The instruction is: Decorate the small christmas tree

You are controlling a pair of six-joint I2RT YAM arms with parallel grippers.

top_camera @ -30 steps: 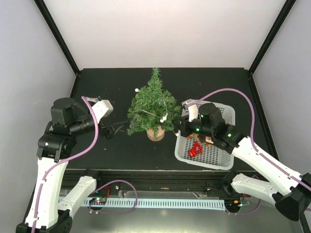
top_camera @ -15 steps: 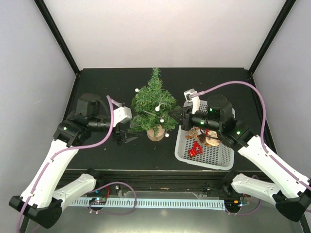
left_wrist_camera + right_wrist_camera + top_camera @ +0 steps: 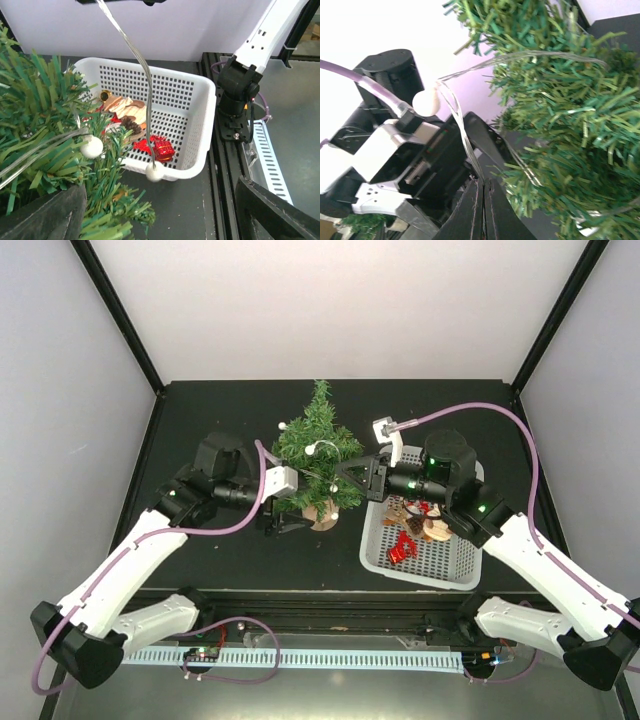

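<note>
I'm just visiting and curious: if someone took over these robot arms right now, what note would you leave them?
Right gripper: shut on the beaded strand, beside the small christmas tree.
Left gripper: open, low at the tree's left side, holding nothing.
Done: strand partly draped on the branches.
Left: finish draping; ornaments lie in the white basket.

A white basket (image 3: pixel 196 131) sits on the black table (image 3: pixel 190 415) — inside lie a red gift box (image 3: pixel 162 149), a pine cone (image 3: pixel 132 125), a pale wooden piece (image 3: pixel 120 106) and a gold bell (image 3: pixel 105 95). A clear bead string (image 3: pixel 141 67) hangs before it.
</note>
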